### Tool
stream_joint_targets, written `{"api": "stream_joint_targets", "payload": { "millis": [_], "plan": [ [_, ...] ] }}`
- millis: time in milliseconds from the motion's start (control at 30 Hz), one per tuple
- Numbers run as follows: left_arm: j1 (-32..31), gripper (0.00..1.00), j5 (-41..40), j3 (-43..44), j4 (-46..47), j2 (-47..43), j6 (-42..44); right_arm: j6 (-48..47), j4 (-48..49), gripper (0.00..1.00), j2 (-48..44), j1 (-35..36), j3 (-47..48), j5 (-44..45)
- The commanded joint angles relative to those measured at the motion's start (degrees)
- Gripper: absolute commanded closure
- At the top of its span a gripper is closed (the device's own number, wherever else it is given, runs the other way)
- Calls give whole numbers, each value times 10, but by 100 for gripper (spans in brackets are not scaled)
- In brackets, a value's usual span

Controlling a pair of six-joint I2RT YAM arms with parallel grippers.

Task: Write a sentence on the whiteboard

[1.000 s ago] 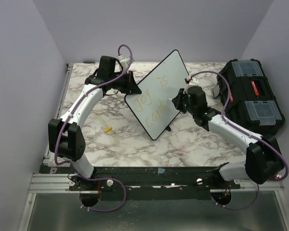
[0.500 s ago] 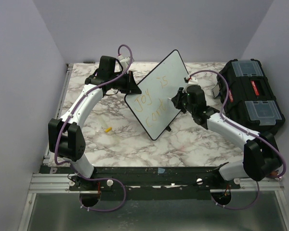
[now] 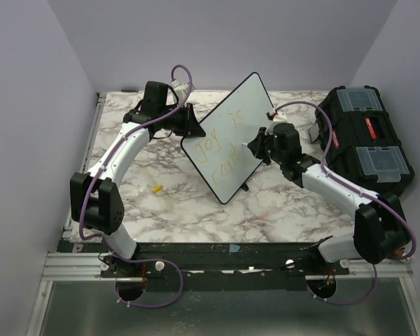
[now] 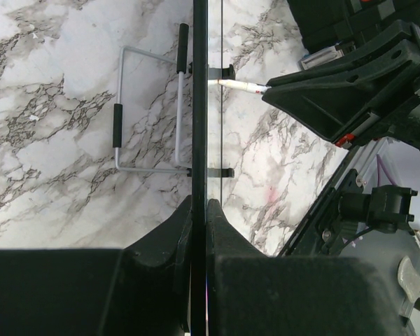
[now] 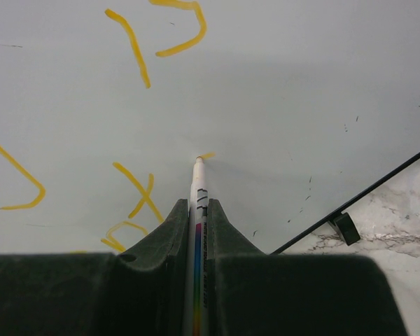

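Just a touch to the left goes the right gripper (image 3: pixel 255 145) across the whiteboard (image 3: pixel 227 105) compared with a second ago, and its forearm has edged along with it. The left arm has not budged, and the board sits at the same tilt.

Right wrist view now: the jaws are pinched nearly together on one marker (image 5: pixel 199 183), its barrel running straight out between the fingers and its tip touching the white surface, with a short fresh yellow dash right at the point.

Over to the left gripper (image 4: pixel 199 208): closed tight on the board's thin black edge, holding it propped up at an angle on the marble table (image 3: pixel 280 203). A wire stand (image 4: pixel 119 126) shows behind the board.

The sentence (image 3: pixel 222 150) runs in two yellow-orange lines on the board's face, mid-table between the two arms: "Joy is" above, a second line starting "Con" below, its end hidden behind the right gripper.

The count: two arms, one whiteboard, one marker, one black toolbox (image 3: pixel 367 143) at the right edge, and one small yellow piece (image 3: pixel 157 187) lying alone on the table left of the board.
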Motion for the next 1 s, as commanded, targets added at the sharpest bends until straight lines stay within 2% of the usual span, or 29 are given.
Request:
{"api": "stream_joint_targets", "payload": {
  "millis": [0, 333, 567, 967],
  "plan": [
    [-10, 100, 3, -1, -13, -6, 42, 4, 6, 99, -9, 2, -13, -51],
    [-10, 100, 4, 2, -14, -7, 41, 14, 0, 99, -27, 1, -44, -60],
    [-10, 100, 5, 2, -14, -6, 41, 13, -21, 99, -33, 2, -51, -18],
    [-10, 100, 5, 1, -14, -5, 41, 4, -23, 99, -6, 1, -4, 30]
  ]
}}
